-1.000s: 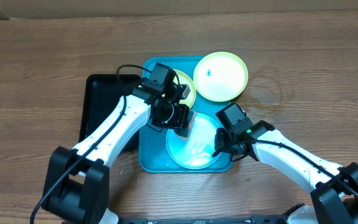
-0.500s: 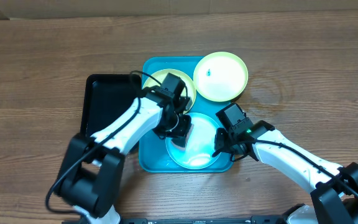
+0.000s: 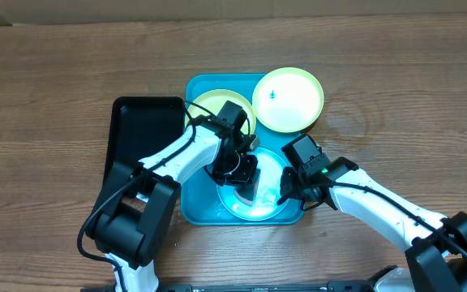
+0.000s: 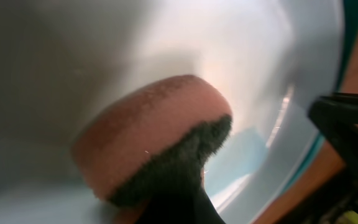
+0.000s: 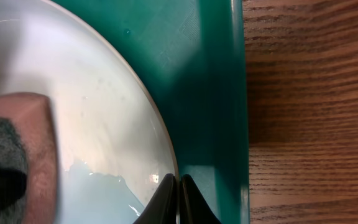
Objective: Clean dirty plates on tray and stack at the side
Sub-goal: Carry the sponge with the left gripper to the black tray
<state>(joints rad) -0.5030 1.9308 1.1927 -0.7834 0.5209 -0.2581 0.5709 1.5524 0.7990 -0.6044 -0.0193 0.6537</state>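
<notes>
The blue plate [image 3: 258,208] lies in the tray's [image 3: 191,203] near right corner, the right gripper [image 5: 178,186] pinched shut on its rim, the left gripper [image 3: 242,180] clamped on a sponge [image 4: 148,137] pressed to it. Hard scrubbing could pull the thin rim free and skid the plate about.

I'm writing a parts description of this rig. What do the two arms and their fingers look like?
The left arm and right arm both have smooth white tubular links with black joints. A thin black cable runs along each. Each wrist carries a boxy black block; the right one shows a small green light. The right gripper ends in slim, black, tapering fingers.
</notes>
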